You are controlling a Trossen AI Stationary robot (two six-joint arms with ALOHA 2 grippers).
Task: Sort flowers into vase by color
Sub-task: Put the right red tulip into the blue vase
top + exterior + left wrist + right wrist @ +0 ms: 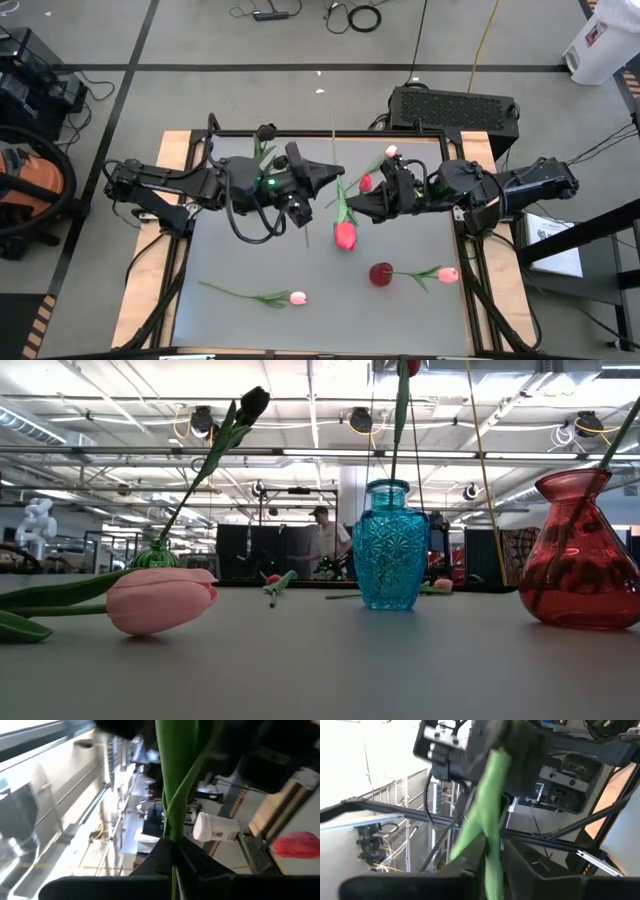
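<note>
Nearest me: a pink tulip (pixel 160 600) lies flat on the table (pixel 330 670).
Blue vase (pixel 391 546): I see one green stem upright in it.
Red vase (pixel 583 550): one stem leans inside.
Green vase (pixel 154 556): holds a near-black tulip (pixel 252 403).
Left gripper (pixel 335 171): clenched on a red tulip (pixel 345 236) stem, mid-table.
Right gripper (pixel 352 207): I cannot tell its grip; it meets the same stem.

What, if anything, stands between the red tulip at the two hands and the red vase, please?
Nothing visible lies on the table between the red tulip and the red vase. The left hand is shut on its stem, the right hand alongside. Seen low, another red tulip's stem enters the blue vase.
</note>
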